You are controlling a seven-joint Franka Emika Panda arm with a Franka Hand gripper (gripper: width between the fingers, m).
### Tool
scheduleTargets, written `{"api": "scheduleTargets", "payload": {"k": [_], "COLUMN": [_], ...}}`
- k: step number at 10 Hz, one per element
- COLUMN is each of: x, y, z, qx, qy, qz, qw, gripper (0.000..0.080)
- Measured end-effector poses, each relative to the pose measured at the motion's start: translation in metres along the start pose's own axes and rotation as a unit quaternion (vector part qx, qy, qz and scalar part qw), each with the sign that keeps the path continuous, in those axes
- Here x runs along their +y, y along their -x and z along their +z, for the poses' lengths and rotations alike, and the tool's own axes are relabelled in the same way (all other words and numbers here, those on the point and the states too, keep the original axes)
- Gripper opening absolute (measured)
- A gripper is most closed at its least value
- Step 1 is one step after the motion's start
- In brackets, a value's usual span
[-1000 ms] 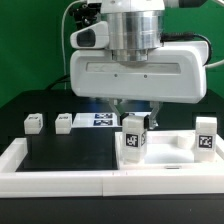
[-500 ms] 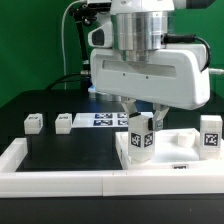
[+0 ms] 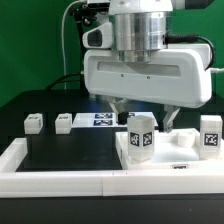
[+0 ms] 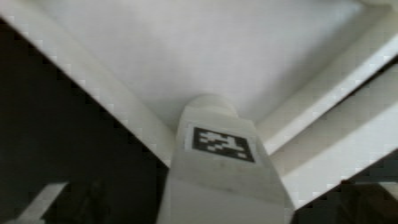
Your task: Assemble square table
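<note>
The end effector (image 3: 144,118) hangs with its fingers spread, one on either side of an upright leg (image 3: 140,137). In the exterior view the fingers look clear of the leg, so the end effector reads as open and holding nothing. The leg stands on end on the square slab (image 3: 172,148), at the slab's end toward the exterior view's left, with its tag facing the camera. That spot is probably a seat where the leg must stand straight to be joined. The slab lies flat, tucked into a corner of the border wall (image 3: 60,182), which likely keeps it from sliding. A second leg (image 3: 207,136) stands at the exterior view's right; it rests on the slab. A third leg (image 3: 32,122) and a fourth leg (image 3: 63,121) sit on the black tabletop (image 3: 70,150) near the marker board (image 3: 100,120), well apart from the slab. Only the wrist view shows the leg (image 4: 222,146) centred under the wrist against the slab's face (image 4: 231,50); it shows no fingers clearly, and none of the other legs
</note>
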State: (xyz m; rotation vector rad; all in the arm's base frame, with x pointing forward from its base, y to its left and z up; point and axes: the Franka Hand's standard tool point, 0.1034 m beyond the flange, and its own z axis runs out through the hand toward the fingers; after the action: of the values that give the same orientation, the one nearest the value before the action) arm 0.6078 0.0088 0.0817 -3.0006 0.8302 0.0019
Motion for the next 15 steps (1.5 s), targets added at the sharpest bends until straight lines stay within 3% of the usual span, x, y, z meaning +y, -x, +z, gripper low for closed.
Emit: {"api": "scheduleTargets", "payload": {"k": [6, 15], "x": [-0.0006, 0.0042], "y": [0.0, -0.0027], "z": [-0.0001, -0.0002], "qx": [0.0, 0.0], "qy": [0.0, 0.006], "qz": [-0.236, -0.481], "qw": [0.972, 0.877], "gripper": [0.0648, 0.0648]}}
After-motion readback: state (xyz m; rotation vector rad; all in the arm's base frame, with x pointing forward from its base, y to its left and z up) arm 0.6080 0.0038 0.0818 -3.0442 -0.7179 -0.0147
